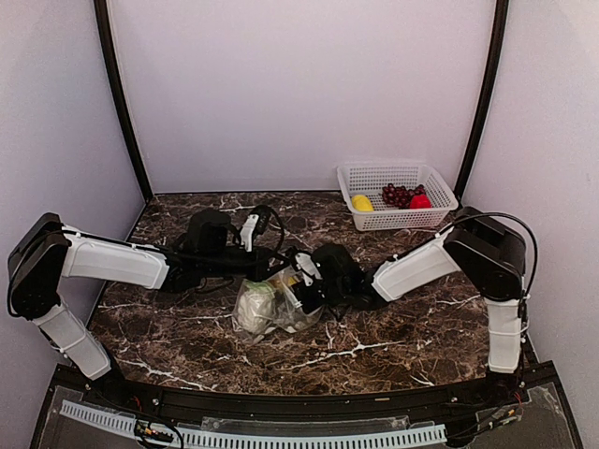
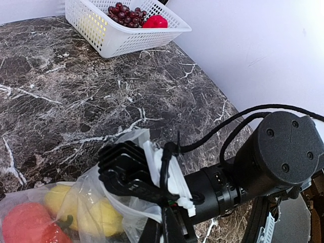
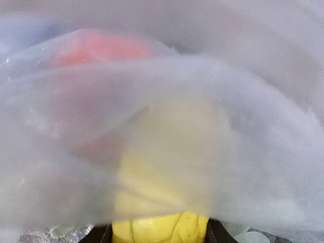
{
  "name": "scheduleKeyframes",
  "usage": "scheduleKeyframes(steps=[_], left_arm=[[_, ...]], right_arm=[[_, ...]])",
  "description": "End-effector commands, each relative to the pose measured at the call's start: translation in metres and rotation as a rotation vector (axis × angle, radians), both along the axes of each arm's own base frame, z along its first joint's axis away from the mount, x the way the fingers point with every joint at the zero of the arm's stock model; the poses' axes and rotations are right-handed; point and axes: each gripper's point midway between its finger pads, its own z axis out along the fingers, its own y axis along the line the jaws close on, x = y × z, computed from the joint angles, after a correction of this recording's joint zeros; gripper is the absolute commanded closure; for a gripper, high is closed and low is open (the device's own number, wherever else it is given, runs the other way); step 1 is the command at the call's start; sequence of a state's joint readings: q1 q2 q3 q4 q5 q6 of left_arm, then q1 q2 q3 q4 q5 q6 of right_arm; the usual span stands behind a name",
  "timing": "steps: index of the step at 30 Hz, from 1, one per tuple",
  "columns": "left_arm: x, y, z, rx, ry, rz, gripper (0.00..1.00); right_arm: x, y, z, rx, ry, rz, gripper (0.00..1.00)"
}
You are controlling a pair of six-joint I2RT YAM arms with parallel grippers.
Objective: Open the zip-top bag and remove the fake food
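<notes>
Where the zip-top bag (image 1: 269, 307) lies: mid-table on the dark marbled table (image 1: 402, 327), between the two grippers. The right gripper (image 1: 301, 281) reaches in from the right with its tip buried in the bag's mouth. The left gripper (image 1: 278, 268) is at the bag's far edge.
Right gripper: cloudy film covers its wrist view. Dark finger bases flank a yellow piece (image 3: 159, 228), and it grips that piece.
Left gripper: its fingers are shut on the bag's film, so it grips the bag.
Bag's look: clear, floppy, crumpled and bulging.
Fake food inside: yellow lumps (image 2: 109, 215), a red piece (image 2: 25, 223) and a white-green piece (image 1: 251, 304).
Fake food outside: a lemon (image 1: 361, 202), grapes (image 1: 397, 195) and a red fruit (image 1: 420, 201) lie in the white basket (image 1: 374, 221), well apart from the bag.
</notes>
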State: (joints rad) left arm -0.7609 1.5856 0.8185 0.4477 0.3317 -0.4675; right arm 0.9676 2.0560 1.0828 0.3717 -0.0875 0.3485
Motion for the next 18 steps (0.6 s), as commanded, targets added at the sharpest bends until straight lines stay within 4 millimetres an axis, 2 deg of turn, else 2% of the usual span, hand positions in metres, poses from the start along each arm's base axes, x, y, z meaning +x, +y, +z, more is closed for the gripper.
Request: scheduleKeyframes(steps=[1,3,8,18], left_arm=[[0.004,0.004,0.001,0.001,-0.018,0.015,0.99],[0.005,0.006,-0.002,0.017,-0.02,0.023,0.99],[0.005,0.011,-0.009,0.05,-0.022,0.039,0.99],[0.008,0.011,-0.017,0.071,-0.015,0.041,0.99]], right_arm=[[-0.014,-0.013,0.025,-0.018,-0.012,0.021,0.67],[-0.016,-0.018,0.035,-0.014,-0.024,0.017,0.67],[-0.028,-0.032,0.045,-0.02,-0.003,0.024,0.68],[-0.061,-0.059,0.038,-0.047,0.084,0.07,0.73]])
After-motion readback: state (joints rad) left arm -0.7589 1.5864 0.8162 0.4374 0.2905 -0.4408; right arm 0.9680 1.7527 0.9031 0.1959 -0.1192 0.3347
